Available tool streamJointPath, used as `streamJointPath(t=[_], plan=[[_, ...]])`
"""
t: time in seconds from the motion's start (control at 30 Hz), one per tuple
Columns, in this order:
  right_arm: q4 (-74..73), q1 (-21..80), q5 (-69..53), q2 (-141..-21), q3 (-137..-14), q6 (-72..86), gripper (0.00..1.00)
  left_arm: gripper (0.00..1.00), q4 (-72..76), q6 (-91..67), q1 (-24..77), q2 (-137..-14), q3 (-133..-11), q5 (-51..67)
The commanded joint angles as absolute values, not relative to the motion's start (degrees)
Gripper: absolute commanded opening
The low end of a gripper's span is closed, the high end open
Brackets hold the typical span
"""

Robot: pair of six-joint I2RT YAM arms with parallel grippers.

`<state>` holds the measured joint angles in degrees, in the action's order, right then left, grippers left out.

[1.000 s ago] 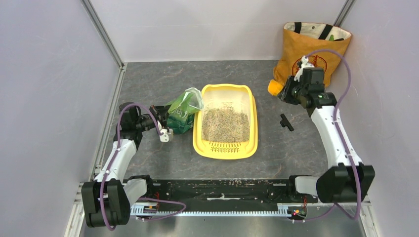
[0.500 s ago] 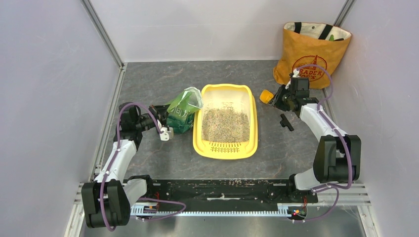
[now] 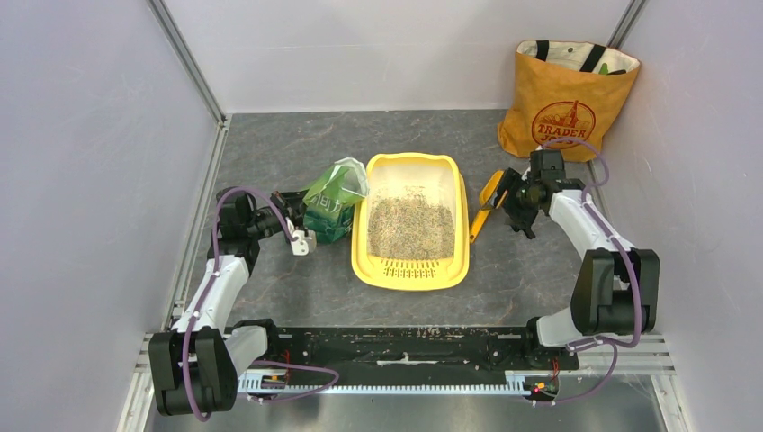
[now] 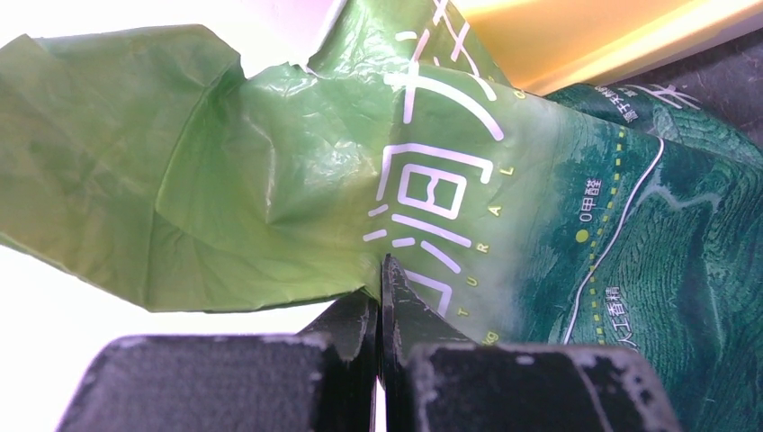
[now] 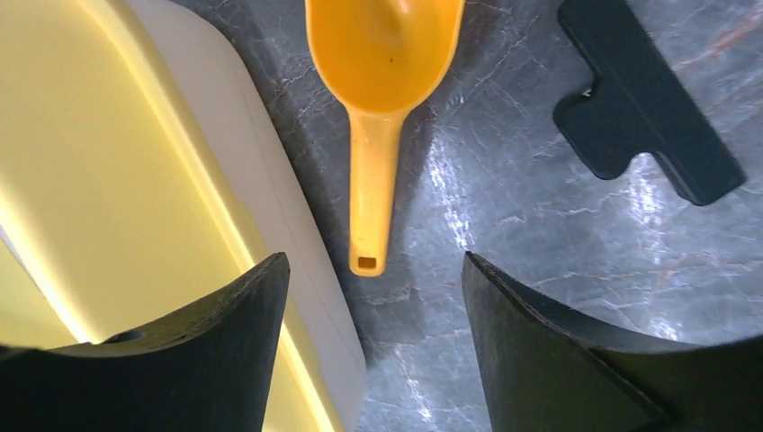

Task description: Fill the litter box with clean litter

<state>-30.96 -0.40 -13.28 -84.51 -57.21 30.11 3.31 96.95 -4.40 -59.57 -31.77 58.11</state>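
— Whereabouts of the litter box (image 3: 410,280)?
— Middle of the table (image 3: 270,144), long sides running near to far, slotted grate at the near end.

— And the clean litter (image 3: 410,227)?
— Inside the box, spread as a grey-beige layer over the floor, with pale plastic bare toward the far end.

— State of the left gripper (image 4: 380,270)?
— Pressed together, pinching a fold of the crinkly green bag (image 4: 270,180). Bag propped just beside the box's left rim, mouth up and leaning toward the box. Touching the rim or not: cannot tell.

— State of the right gripper (image 5: 373,261)?
— Spread wide, gripping nothing. Hanging low over the table off the box's right rim, fingers (image 5: 225,360) either side of the scoop handle's end in the wrist view, clear of it.

— Position of the scoop (image 5: 387,54)?
— Down on the table, just beside the right rim, hollow side up, bowl toward the far edge, handle toward the near edge.

— Anything else on that side?
— Black clip (image 5: 643,99) on the table to the right of the scoop, apart from it. Orange tote bag (image 3: 562,99) upright in the far right corner.
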Motion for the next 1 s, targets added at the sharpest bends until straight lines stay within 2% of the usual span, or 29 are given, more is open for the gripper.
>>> streamJointPath(t=[0.0, 0.13, 0.2, 0.23, 0.27, 0.47, 0.7, 0.87, 0.97], plan=[[-33.1, -1.8, -17.2, -78.9, -63.2, 21.6, 0.78, 0.02, 7.6, 87.5, -4.5, -58.5, -33.7, 57.7], [-25.6, -1.6, -38.3, -78.1, -70.2, 9.5, 0.81, 0.02, 7.4, 79.4, -4.6, -57.4, -34.8, 57.9], [-21.1, -0.6, -47.0, -80.0, -74.0, 8.5, 0.86, 0.02, 5.4, 78.7, -4.7, -56.4, -34.8, 58.6], [-18.8, -0.3, -50.6, -81.5, -75.7, 8.3, 0.92, 0.02, 4.1, 78.8, -4.7, -55.8, -34.8, 59.0], [-17.7, 2.9, -51.5, -83.2, -78.0, 8.1, 0.93, 0.02, 2.8, 79.1, -4.7, -55.4, -34.7, 59.2], [-19.0, 17.2, -44.3, -95.2, -92.6, 6.4, 0.83, 0.02, 2.0, 80.3, -4.7, -52.8, -32.7, 59.1], [-26.5, 26.9, -35.3, -109.7, -107.2, 9.1, 0.84, 0.02, 2.0, 80.7, -5.2, -52.5, -32.9, 58.9], [-28.7, 30.2, -35.3, -115.1, -110.7, 10.2, 0.83, 0.02, 1.4, 81.1, -5.2, -52.1, -32.7, 59.1], [-29.4, 31.8, -34.1, -116.3, -111.0, 9.4, 0.79, 0.02, 0.5, 81.2, -5.4, -51.7, -32.8, 58.9]])
